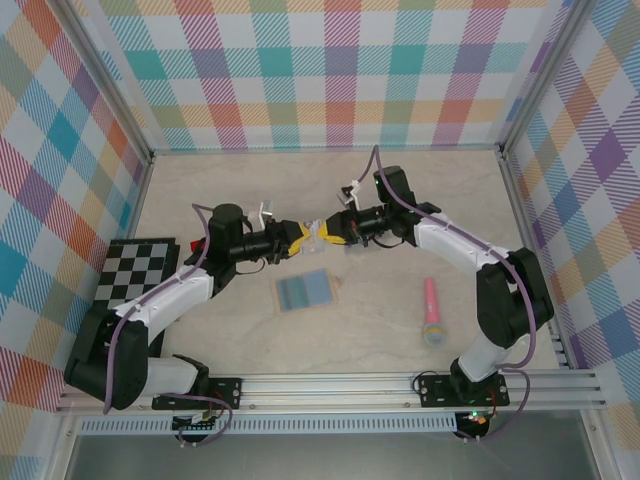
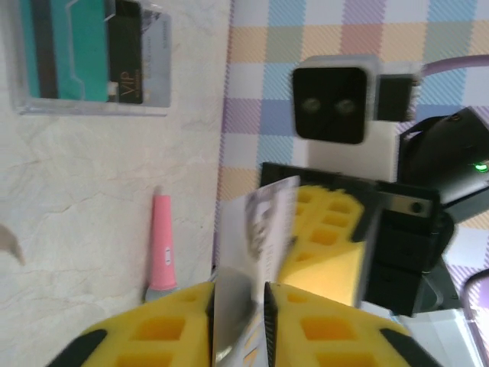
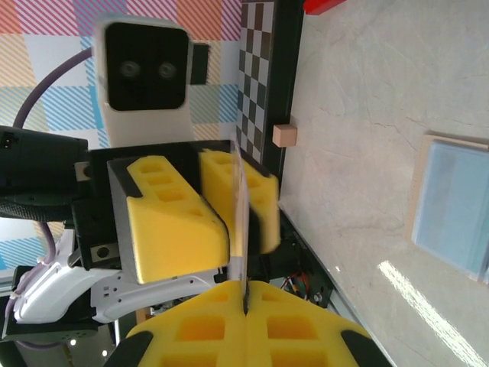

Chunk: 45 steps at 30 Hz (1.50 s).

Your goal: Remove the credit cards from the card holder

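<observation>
Nearest the arm bases: holder (image 1: pixel 305 291) lies flat on the counter (image 1: pixel 420 190), lining up, about midway between the two arms. Cards are visible inside.

Beyond it, up off the counter, the pincers meet tip to tip with one card (image 1: pixel 318 232) bridging them. The right pincer (image 3: pixel 244 294) is clenched on one end of the card, seen edge-on from its wrist. The left pincer (image 2: pixel 239 298) looks released: jaws part-way apart, the card's other end standing in the gap, pad contact unclear.

Key relation: the card's long axis runs along the line between the pincers, left to right, face about level with the counter. Judgement: the right arm owns the card, so the left should back straight out along that axis toward its own side, no twist. The holder sits just near-side of the meeting point, marginally toward the left arm, so left is probably the closer one for the next card.
</observation>
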### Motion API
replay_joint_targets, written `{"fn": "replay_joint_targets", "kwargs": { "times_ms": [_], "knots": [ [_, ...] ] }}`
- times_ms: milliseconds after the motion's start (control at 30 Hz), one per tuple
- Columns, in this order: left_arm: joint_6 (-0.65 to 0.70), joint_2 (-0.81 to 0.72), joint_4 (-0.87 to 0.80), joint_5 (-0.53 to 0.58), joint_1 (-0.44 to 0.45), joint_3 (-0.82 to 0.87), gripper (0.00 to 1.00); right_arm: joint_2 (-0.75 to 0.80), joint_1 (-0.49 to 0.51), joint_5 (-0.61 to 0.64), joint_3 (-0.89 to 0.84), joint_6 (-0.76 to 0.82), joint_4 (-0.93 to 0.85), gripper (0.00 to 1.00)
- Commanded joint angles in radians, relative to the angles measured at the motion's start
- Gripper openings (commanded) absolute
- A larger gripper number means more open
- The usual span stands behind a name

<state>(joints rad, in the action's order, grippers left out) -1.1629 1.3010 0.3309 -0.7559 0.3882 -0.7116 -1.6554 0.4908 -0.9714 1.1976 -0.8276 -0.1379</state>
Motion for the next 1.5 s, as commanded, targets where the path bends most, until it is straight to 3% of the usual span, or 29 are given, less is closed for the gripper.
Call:
{"fn": "replay_joint_targets", "kwargs": {
  "times_ms": [0, 100, 200, 400, 567, 767, 1467],
  "knots": [
    [0.131, -0.044, -0.228, 0.069, -0.006, -0.061, 0.41, 0.029, 0.0, 0.068, 0.069, 0.107, -0.143, 0.0],
    [0.235, -0.055, -0.517, 0.205, -0.005, -0.121, 0.58, 0.018, -0.007, 0.177, 0.133, 0.223, -0.321, 0.0],
    [0.309, -0.05, -0.72, 0.292, -0.006, -0.163, 0.66, -0.004, -0.019, 0.308, 0.196, 0.326, -0.478, 0.0],
    [0.378, -0.044, -0.862, 0.393, -0.006, -0.18, 0.79, -0.052, -0.047, 0.61, 0.31, 0.474, -0.7, 0.0],
    [0.421, -0.038, -0.914, 0.439, -0.006, -0.178, 0.88, -0.087, -0.108, 0.766, 0.366, 0.556, -0.783, 0.0],
    [0.457, -0.051, -0.928, 0.439, -0.006, -0.172, 1.0, -0.141, -0.191, 0.786, 0.407, 0.595, -0.804, 0.0],
    [0.502, -0.078, -0.98, 0.448, -0.006, -0.169, 1.0, -0.374, -0.268, 0.761, 0.6, 0.741, -0.863, 0.0]
  ]
}}
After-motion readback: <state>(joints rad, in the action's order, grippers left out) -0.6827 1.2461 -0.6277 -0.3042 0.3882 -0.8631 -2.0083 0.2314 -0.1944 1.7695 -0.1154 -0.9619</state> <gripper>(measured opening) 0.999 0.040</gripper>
